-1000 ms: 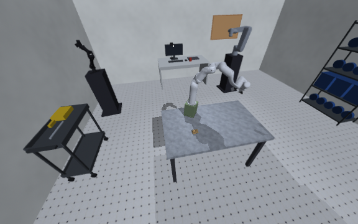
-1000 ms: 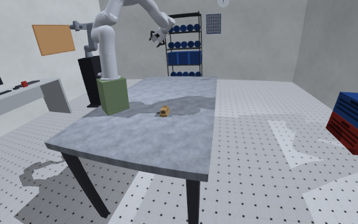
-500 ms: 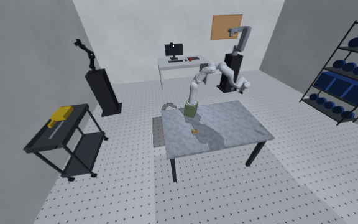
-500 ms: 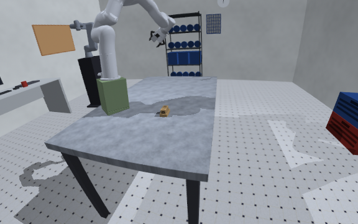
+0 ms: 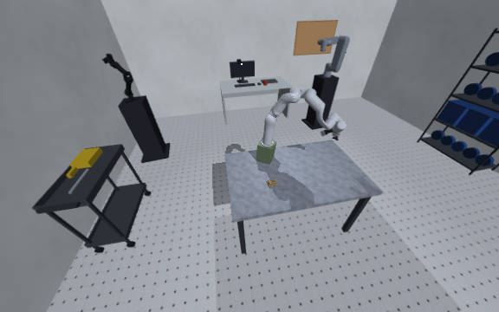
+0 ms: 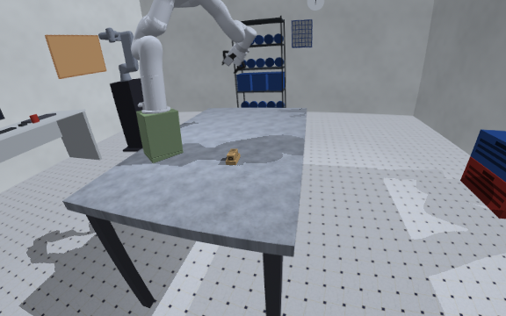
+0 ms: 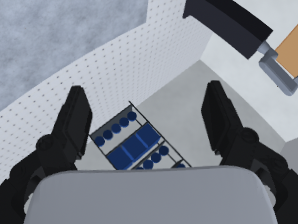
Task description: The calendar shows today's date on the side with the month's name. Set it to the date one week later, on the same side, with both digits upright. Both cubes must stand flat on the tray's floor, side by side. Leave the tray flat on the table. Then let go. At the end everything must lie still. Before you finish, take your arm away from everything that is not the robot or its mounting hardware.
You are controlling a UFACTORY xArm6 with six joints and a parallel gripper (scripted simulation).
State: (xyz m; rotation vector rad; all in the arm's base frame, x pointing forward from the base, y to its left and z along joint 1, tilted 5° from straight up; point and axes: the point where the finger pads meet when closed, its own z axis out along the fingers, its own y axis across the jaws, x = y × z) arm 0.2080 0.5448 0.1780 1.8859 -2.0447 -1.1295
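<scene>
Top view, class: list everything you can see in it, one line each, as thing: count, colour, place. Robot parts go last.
table: 1, grey-blue, centre
calendar: 1, orange-brown, on the table
desk: 1, pale grey, by the back wall
monitor: 1, black, on the desk
mug: 1, red, on the desk
board: 1, orange, back wall
cart: 1, dark, picture left
box: 1, yellow, on the cart
shelf rack: 1, black, picture right
other arms: 2, black and grey, on black pedestals
arm: 1, white, on a green block
claw: 1, black, open, raised
</scene>
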